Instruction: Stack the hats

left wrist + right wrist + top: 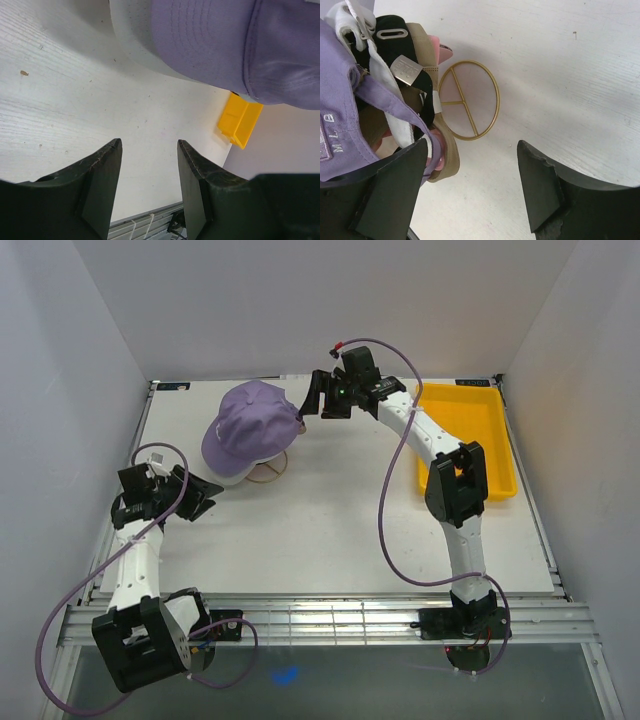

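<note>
So the stacking looks basically done to me. The purple cap (250,430) sits on top of the pile at the back left of the table (330,530). From the right wrist view you can see the back straps of the others bunched under it: white (350,17), black (395,25), tan (422,57) and a bit of pink (443,50). That looks like all five in one stack.

The right gripper (322,400) is just to the right of the pile with its jaws spread wide and nothing between them. One finger (395,185) is right up against the straps, though I can't tell if it's actually touching. The left gripper (200,495) is near the brim side, also open and empty, with bare table between its fingers.

My guess is the next move is just backing both arms off cleanly. The snag risk is that right finger catching a loose strap and dragging the stack over.

Other stuff: a gold wire ring (463,102) lies flat next to the pile, partly tucked under it. A yellow tray (497,430) sits well off to the right, not in anyone's way.
</note>
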